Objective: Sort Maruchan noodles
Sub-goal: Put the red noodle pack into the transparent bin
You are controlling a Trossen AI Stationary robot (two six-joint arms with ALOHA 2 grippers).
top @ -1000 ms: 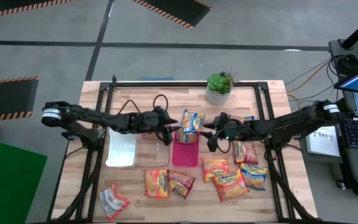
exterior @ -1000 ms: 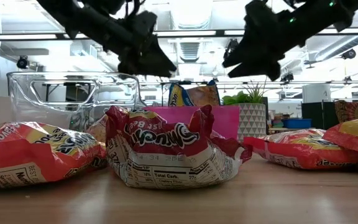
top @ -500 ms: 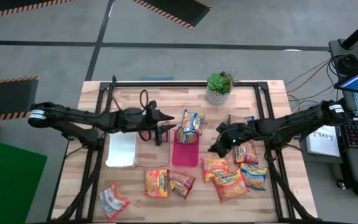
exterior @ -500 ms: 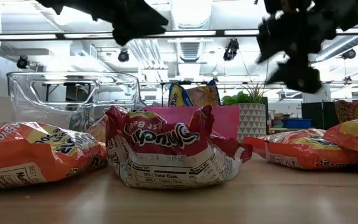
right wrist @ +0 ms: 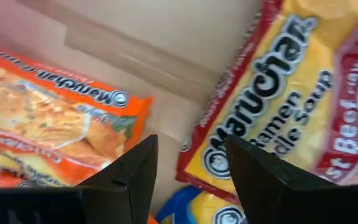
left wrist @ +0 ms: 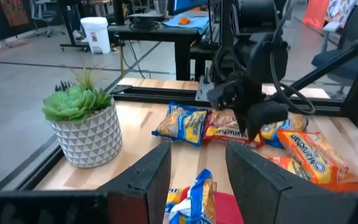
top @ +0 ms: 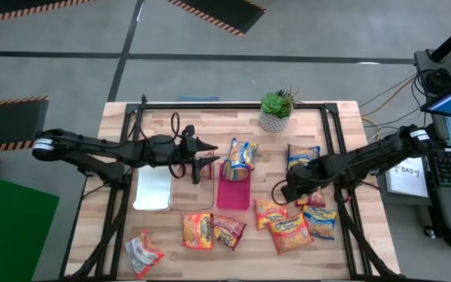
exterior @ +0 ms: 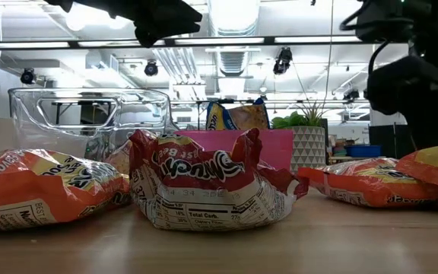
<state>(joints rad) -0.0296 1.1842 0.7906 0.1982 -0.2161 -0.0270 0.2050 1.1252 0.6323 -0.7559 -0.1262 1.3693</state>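
Note:
Several Maruchan packets lie flat on the wooden table. One blue packet (top: 241, 154) rests with its near end on the red tray (top: 234, 193). My left gripper (top: 208, 162) hovers open over the clear tray (top: 192, 193); in its wrist view the blue packet (left wrist: 194, 198) shows between the fingers. My right gripper (top: 282, 193) is open and low over the right-hand group, between an orange packet (right wrist: 48, 112) and a red-edged beef packet (right wrist: 278, 93). It touches neither. Its fingers (right wrist: 188, 169) frame the beef packet's edge and part of a blue packet.
A white tray (top: 153, 188) lies left of the clear one. A potted plant (top: 276, 111) stands at the far edge. More packets lie near the front: (top: 197, 231), (top: 228, 229), (top: 141, 251), (top: 290, 233), (top: 320, 222), and one farther back (top: 304, 154).
My right gripper has swung from beside the red tray's far end toward the table's right and near side, dropping down over the packets there. My left gripper has drawn back a little toward the left and risen. No packet has moved.

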